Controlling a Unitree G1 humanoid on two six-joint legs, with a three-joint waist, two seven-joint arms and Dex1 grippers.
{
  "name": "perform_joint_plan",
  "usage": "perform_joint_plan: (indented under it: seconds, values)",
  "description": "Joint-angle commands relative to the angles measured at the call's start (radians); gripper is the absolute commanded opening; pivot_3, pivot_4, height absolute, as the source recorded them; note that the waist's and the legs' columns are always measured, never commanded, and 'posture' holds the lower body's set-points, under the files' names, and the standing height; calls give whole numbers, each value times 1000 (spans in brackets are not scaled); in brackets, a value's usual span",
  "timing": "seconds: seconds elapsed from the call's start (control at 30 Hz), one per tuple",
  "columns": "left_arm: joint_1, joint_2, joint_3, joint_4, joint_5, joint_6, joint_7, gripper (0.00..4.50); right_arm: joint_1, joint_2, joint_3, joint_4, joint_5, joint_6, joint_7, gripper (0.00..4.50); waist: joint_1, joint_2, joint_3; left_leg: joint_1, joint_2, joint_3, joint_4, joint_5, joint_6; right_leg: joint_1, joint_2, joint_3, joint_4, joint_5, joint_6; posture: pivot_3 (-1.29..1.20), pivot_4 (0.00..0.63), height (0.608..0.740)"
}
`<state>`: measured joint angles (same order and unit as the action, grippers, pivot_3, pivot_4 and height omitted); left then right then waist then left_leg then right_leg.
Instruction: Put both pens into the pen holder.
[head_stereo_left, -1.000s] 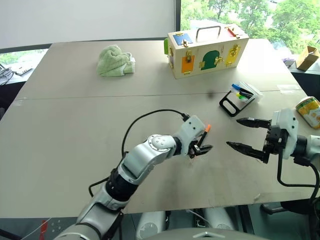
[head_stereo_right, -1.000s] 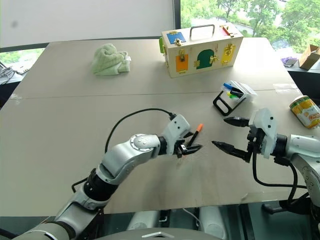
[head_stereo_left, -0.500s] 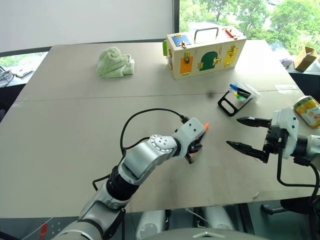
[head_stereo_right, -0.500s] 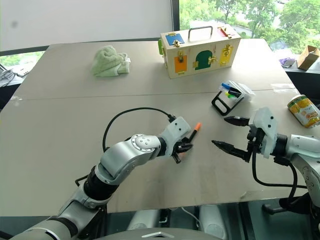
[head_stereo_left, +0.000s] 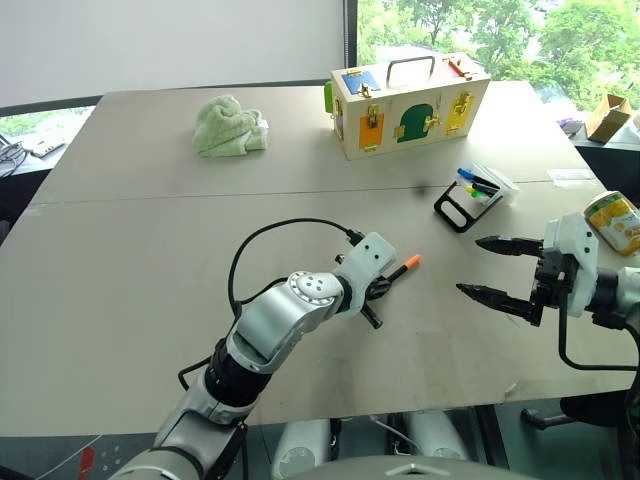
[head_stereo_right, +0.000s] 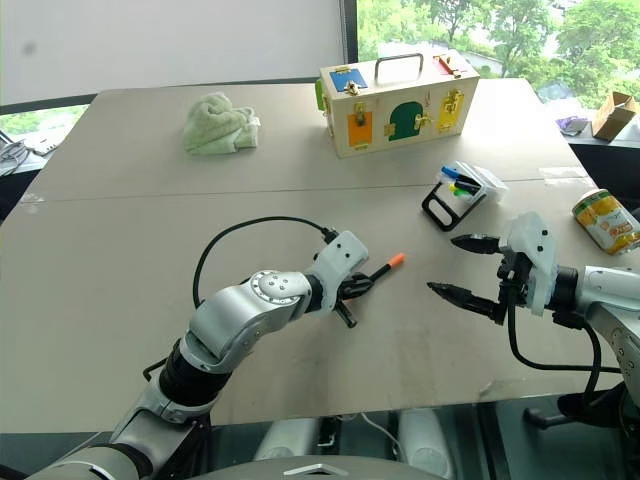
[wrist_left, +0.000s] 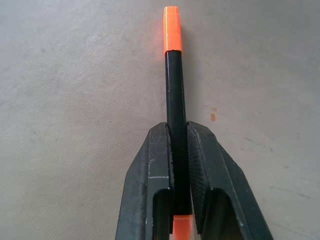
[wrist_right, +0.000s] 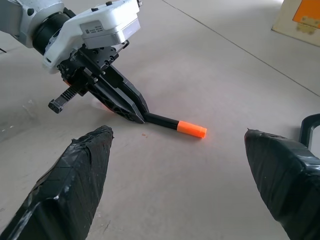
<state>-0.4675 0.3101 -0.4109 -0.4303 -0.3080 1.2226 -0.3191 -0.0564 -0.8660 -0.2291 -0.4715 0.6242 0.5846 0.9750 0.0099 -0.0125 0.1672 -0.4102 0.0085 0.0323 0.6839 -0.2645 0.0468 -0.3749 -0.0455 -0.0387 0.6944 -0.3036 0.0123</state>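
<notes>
Holder (head_stereo_left: 478, 194): coloured markers inside | left claw (wrist_left: 179, 150): grips orange-capped pen (wrist_left: 172, 75) | right claw (head_stereo_left: 497, 267): wide

Pen (head_stereo_left: 398, 271) between left gripper (head_stereo_left: 377, 290) and right gripper (head_stereo_left: 486, 267), pen holder (head_stereo_left: 474, 195) beyond.

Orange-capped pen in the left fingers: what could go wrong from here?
The left gripper is shut on the orange-capped pen around mid-barrel, so about half of the pen sticks out ahead; it may pivot or slip when lifted. The pen holder is small, already holds markers and sits nearer the open right gripper, so the long pen could knock it or that arm.
</notes>
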Motion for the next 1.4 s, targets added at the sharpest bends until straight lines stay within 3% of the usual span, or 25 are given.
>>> perform_joint_plan:
  seconds: [0.03, 0.1, 0.33, 0.53, 0.73, 0.93, 1.03, 1.27, 1.3, 1.4]
  values:
    - [55, 43, 31, 18, -37, -68, -88, 140, -18, -8, -4, -12, 4, -11, 3, 4500, 0, 0, 0, 0, 0, 0, 0, 0, 0, 0, 0, 0, 0, 0, 0, 0, 150, 740]
    - [81, 55, 55, 20, -57, -135, -136, 140, -23, -5, 1, -11, 3, -11, 0, 4500, 1, 0, 0, 0, 0, 0, 0, 0, 0, 0, 0, 0, 0, 0, 0, 0, 150, 740]
    - [118, -82, 340, 69, -267, -270, -238, 140, -65, -19, 28, -1, 33, 121, -63, 4500, 7, 0, 0, -4, 0, 0, 1, 0, 0, -2, -1, -2, -1, 0, 0, 0, 150, 740]
    - [130, -157, 477, 31, -515, -228, -282, 140, -167, 100, -41, 23, 259, 295, -178, 4500, 4, 0, 0, -4, 0, 0, 1, 0, 0, -2, -1, -2, -1, 0, 0, 0, 150, 740]
    - [147, -159, 507, -6, -670, -210, -286, 140, -281, 289, -76, 67, 548, 395, -356, 4500, 1, 0, 1, -4, 0, 0, 1, 0, 0, -2, -1, -1, -1, 0, 0, 0, 150, 740]
    - [148, -135, 472, -17, -733, -213, -296, 140, -363, 369, -38, 95, 669, 425, -427, 4500, 3, 0, 1, -4, 0, 0, 1, 0, 1, -2, -1, -1, -1, 0, 0, 0, 150, 740]
    - [145, -134, 461, -13, -749, -223, -282, 0, -371, 363, -5, 87, 695, 451, -424, 3538, 5, 0, 1, -4, 0, 0, 1, 0, 1, -2, -1, -1, -1, 0, 0, 0, 150, 740]
    - [164, -136, 459, -11, -780, -241, -246, 0, -371, 351, 12, 84, 728, 452, -421, 231, 3, 0, 1, -4, 0, 0, 0, -1, 1, -2, 0, -1, -1, 0, 0, 0, 150, 740]
    - [167, -141, 466, -9, -796, -249, -246, 0, -371, 349, 14, 84, 731, 449, -423, 99, 3, 0, 1, -4, 0, 0, 0, -1, 1, -2, 0, -1, -1, 0, 0, 0, 150, 740]
    - [170, -123, 460, -15, -819, -249, -261, 1290, -373, 345, 18, 84, 734, 439, -427, 83, 3, 0, 1, -4, 0, 0, 0, -2, 3, -2, 0, -1, -1, 0, 0, 0, 150, 740]
